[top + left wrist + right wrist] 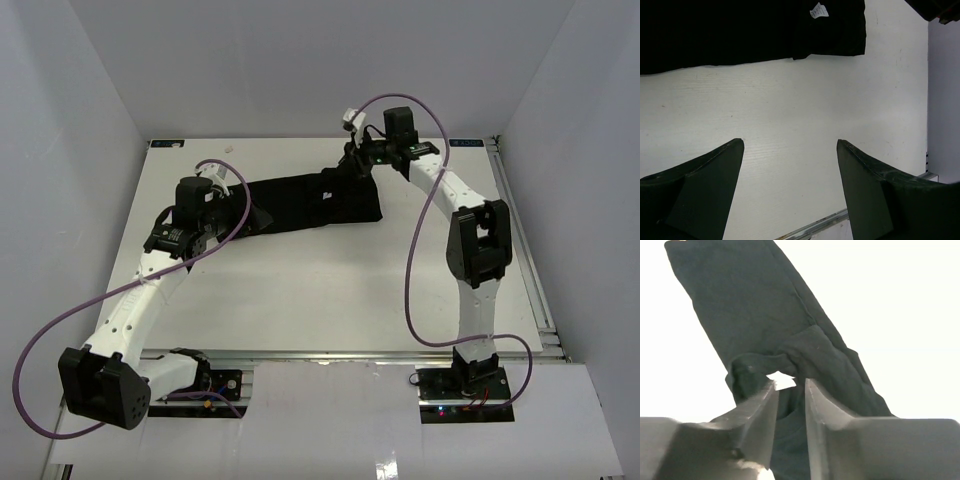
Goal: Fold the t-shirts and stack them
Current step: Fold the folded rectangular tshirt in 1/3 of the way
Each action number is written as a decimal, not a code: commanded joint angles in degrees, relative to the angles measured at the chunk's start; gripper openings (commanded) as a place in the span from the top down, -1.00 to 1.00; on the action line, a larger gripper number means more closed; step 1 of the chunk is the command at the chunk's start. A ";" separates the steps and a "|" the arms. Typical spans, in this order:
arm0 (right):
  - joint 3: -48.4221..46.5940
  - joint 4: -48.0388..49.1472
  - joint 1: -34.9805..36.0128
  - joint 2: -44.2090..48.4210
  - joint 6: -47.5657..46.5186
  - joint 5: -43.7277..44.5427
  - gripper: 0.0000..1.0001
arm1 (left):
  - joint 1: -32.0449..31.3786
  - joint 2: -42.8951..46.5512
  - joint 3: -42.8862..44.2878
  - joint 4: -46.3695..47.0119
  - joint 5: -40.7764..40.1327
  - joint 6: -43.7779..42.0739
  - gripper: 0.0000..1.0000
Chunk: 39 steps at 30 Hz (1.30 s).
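- The plain black soft fabric t-shirt (300,205) lies as a long folded strip across the far half of the white table (330,290), with its white neck tag (819,10) showing.
- Right gripper (790,382) sits at the strip's far right corner, jaws narrowly parted at a bunched fold (gripping or not, I can't tell), likely to carry that end over.
- Left gripper (790,142) hangs wide open and empty over bare table beside the near hem.
- Room lies nearward; the far edge is close.

A white bench (330,290) with faint wood grain sits boxed in by plain pale grey walls (320,60) on three sides. A metal rail (330,357) edges its near side. Light is even.
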<state>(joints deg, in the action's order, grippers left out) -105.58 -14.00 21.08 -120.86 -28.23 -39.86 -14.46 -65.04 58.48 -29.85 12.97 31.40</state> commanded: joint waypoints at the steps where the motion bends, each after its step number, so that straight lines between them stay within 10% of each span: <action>1: 2.84 -1.20 -1.57 -1.13 4.58 -6.96 0.48 | 0.48 0.79 0.59 1.37 1.35 -0.37 -0.72; 9: 0.56 -9.10 -2.80 -8.15 4.24 -20.25 0.87 | 0.57 0.09 0.58 1.90 1.71 -0.20 -0.72; 31: -7.80 -1.12 -4.64 -23.99 16.62 -14.11 0.88 | 1.10 -1.58 0.23 1.02 1.53 0.24 -0.72; 39: -9.20 -2.70 -5.70 -18.81 15.92 -22.79 0.40 | 2.06 -2.90 0.06 1.63 -0.13 0.42 -0.92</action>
<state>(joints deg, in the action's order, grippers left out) -112.03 -16.99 16.49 -143.70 -12.34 -58.65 -13.15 -68.10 58.48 -28.67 14.09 31.79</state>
